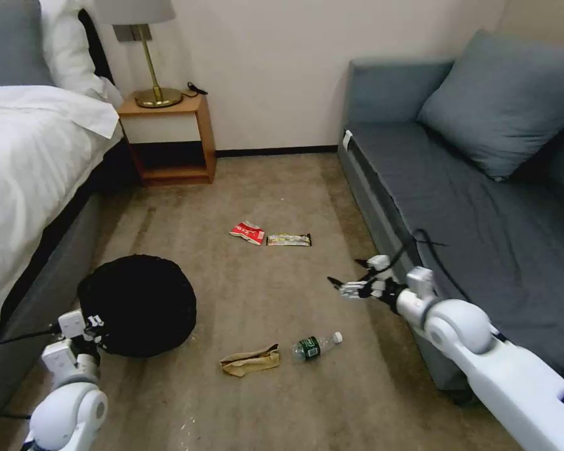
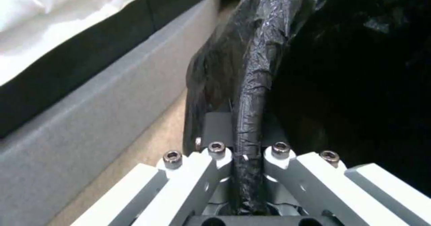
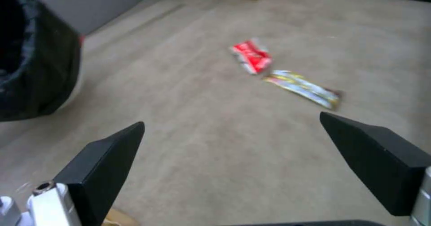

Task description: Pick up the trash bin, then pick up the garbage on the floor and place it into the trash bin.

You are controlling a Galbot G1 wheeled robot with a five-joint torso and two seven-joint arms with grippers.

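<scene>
Head view, floor between bed [image 1: 25, 163] and sofa [image 1: 482, 207]: trash bin [image 1: 138, 304], black-lined, near the bed, left gripper [image 1: 88, 329] at its near rim. Left wrist view adds the detail: fingers [image 2: 215, 165] clamped together on the bag-wrapped rim [image 2: 251, 118]; whether the bin is off the carpet cannot be judged.

Garbage on the carpet, four items:
- crumpled brown paper bag [image 1: 250, 361], just beside the clear bottle [image 1: 315, 346];
- red-white snack packet [image 1: 247, 232], just beside the bar wrapper [image 1: 289, 240], farther off toward the nightstand [image 1: 169, 134].

Right gripper [image 1: 351, 275] hovers above the carpet by the sofa's edge. Right wrist view shows its black fingertips [image 3: 103, 165] spread wide apart, holding nothing, packet [image 3: 251, 55] and wrapper [image 3: 305, 88] beyond them.
</scene>
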